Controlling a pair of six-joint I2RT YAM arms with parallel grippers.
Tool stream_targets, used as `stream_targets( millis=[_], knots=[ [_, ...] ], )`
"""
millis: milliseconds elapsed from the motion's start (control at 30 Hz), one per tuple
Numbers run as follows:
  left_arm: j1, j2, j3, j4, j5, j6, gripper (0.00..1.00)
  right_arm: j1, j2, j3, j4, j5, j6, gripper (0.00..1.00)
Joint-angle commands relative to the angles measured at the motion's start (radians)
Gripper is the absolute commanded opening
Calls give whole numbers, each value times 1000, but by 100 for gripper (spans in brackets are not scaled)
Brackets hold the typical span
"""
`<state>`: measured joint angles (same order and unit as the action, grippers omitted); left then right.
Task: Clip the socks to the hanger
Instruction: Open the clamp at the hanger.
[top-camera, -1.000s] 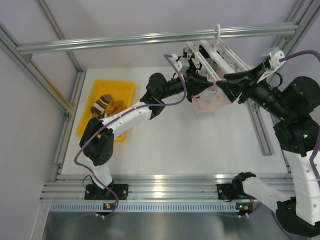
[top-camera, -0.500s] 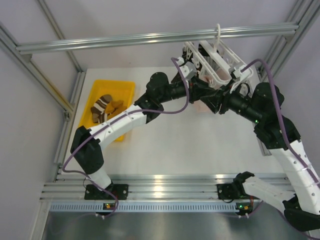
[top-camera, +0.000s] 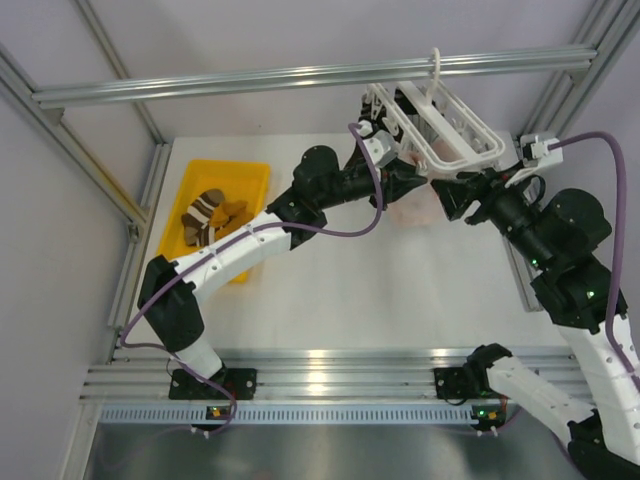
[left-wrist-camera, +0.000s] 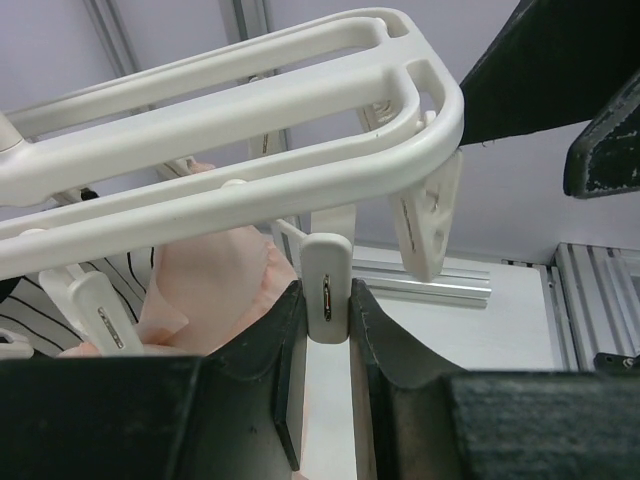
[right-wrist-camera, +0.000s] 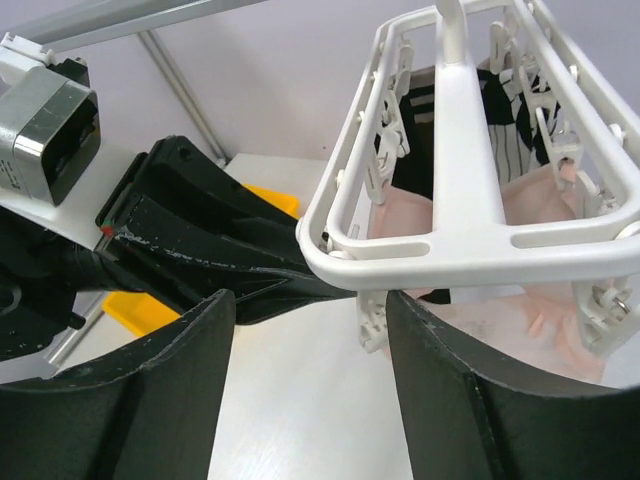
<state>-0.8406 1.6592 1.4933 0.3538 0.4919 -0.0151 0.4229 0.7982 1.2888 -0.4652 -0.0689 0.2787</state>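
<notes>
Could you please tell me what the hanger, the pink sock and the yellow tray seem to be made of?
The hanger: smooth white moulded plastic, faintly glossy, rounded edges. The pink sock: soft fabric, going by its folds and creases. The yellow tray: probably plastic, given its even colour and thin rim.

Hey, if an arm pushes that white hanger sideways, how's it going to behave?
It would probably swing or tilt, since the hanger hangs only by its hook on the bar. The frame looks like thin, open plastic, so it is likely stiff but light. The clip held in the left gripper is pinched firmly, so it may resist rather than pivot.
</notes>
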Motion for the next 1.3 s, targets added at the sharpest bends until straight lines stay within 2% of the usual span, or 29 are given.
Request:
stream_targets(
  millis=[0,100,200,400,633,800,1000,1267],
  knots=[
    [-23,-36,33,-39,33,46,0,-16,16,-23,83,-22,88,63],
    [-31,-44,35,-58,22,55,0,-19,29,-39,120,-55,106,64],
    [-44,-50,35,-73,16,66,0,-21,38,-58,129,-16,117,65],
    [-63,-64,28,-95,8,53,0,-23,-17,-106,184,-46,85,66],
    [-68,-84,18,-113,8,72,0,-29,-89,-39,88,-86,-64,56],
    [-74,-108,34,-141,46,128,0,-68,-103,6,4,-31,-78,55],
    [-104,-110,70,-211,89,198,0,-82,-60,29,23,96,-96,50],
    [-143,-104,93,-277,88,283,0,-107,-1,98,77,116,-174,50]
  ],
)
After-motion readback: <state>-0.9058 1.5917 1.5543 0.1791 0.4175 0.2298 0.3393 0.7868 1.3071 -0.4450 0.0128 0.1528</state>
